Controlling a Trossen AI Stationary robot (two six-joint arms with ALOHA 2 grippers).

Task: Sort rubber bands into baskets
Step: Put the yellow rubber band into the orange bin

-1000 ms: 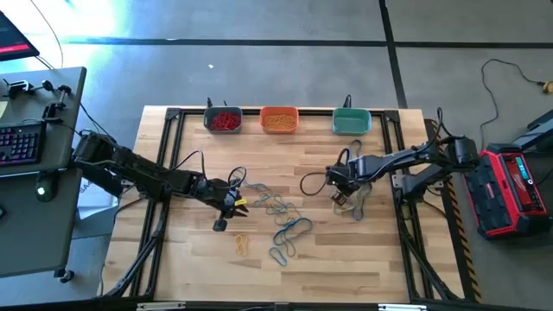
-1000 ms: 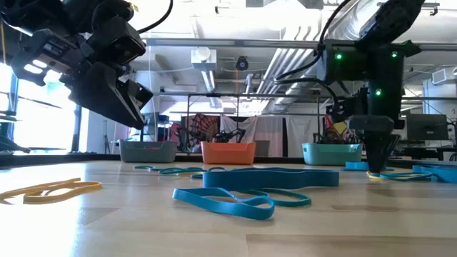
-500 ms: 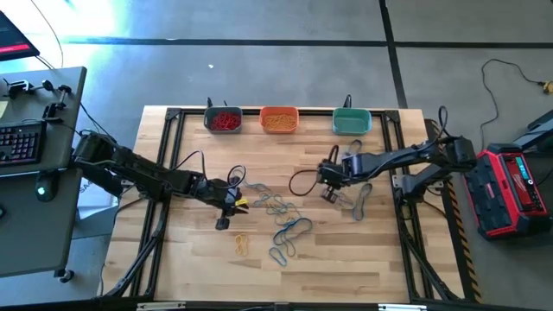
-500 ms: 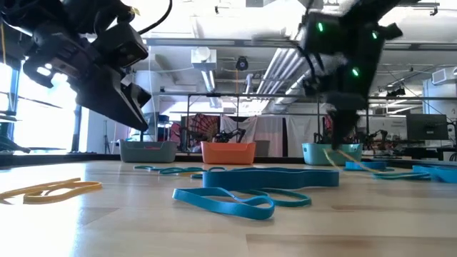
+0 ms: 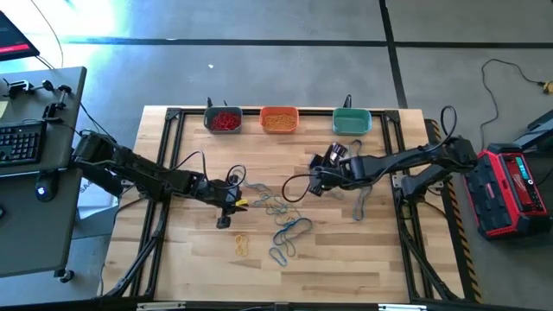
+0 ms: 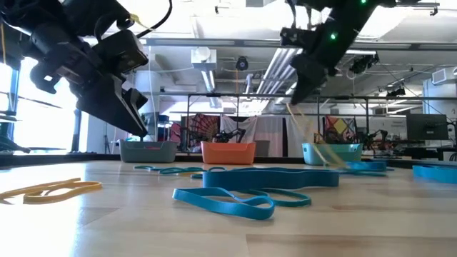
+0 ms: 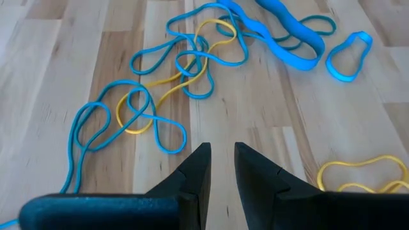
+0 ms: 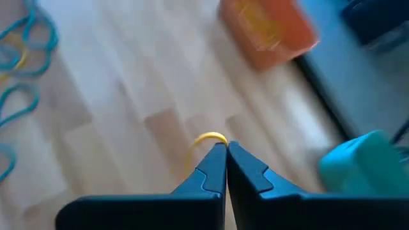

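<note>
- The right pincer is clenched on a yellow rubber band, lifted off the counter short of the orange basket.
- The left pincer hovers slightly parted, holding nothing, over tangled blue and yellow bands.
- The bands look light, limp and stretchy; a pinch on a single strand, away from crossings, likely avoids dragging neighbours.

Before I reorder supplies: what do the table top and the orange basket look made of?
The table top looks like pale wood planks with a smooth, slightly glossy finish: grain lines and board seams show. The orange basket looks like moulded plastic, judging by its even colour and rounded corners, though that is uncertain from this far.
</note>
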